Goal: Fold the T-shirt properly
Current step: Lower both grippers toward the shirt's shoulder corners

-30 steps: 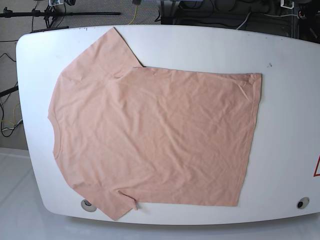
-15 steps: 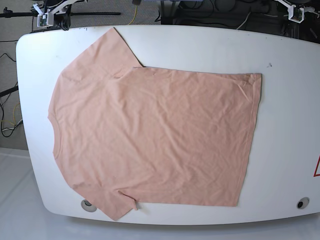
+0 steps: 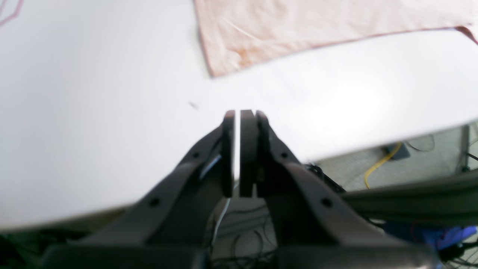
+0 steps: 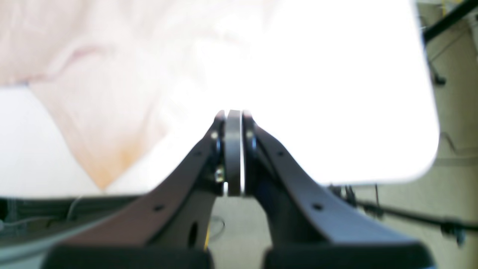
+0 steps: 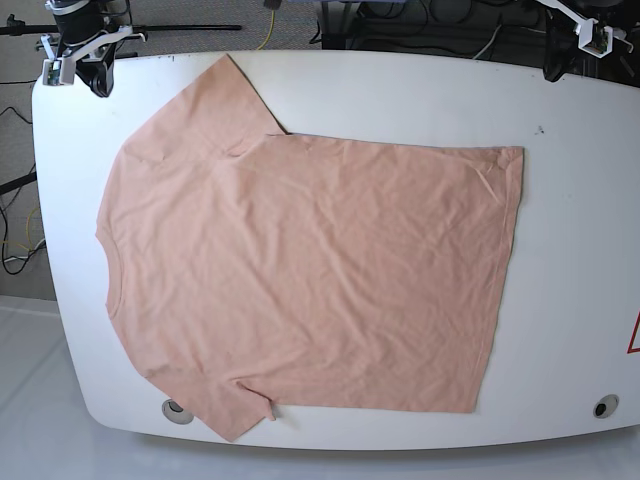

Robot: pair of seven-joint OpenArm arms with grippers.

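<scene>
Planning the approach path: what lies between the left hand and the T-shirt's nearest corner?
Only bare white table, seen in the left wrist view: the shut left hand hangs over it, clear of the T-shirt.

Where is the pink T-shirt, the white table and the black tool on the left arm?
Salmon-pink cotton T-shirt (image 5: pixel 310 270), base view, middle of the body.
White rounded table (image 5: pixel 580 230), base view, bare top beside the hem.
Black left tool (image 3: pixel 238 116), left wrist view, between its closed tips.

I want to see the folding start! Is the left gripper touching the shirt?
Apart. In the left wrist view, bare white table lies between the shut left gripper and the shirt.
</scene>
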